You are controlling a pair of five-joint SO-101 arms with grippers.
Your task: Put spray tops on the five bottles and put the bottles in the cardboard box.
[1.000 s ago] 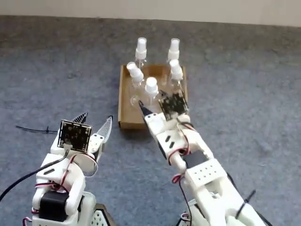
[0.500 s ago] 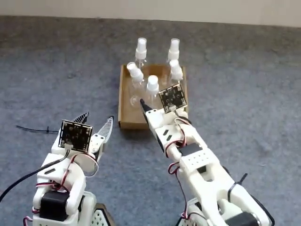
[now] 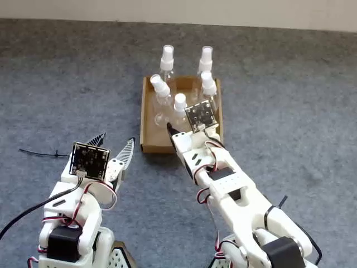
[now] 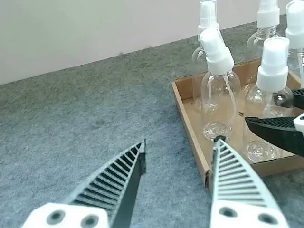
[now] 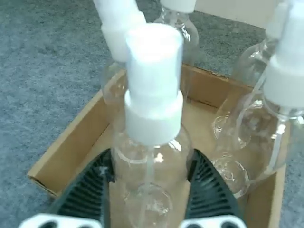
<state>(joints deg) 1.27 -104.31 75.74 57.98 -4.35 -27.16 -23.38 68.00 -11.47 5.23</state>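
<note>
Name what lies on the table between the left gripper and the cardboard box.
Nothing. In the high view, the narrow stretch of grey mat between the open left gripper and the cardboard box is bare.

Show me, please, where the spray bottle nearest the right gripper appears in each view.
High view: spray bottle at the cardboard box's near end.
Left wrist view: bottle beyond the left gripper.
Right wrist view: bottle at the right gripper.
Shared landmark: tilted bottle beside it.
</note>
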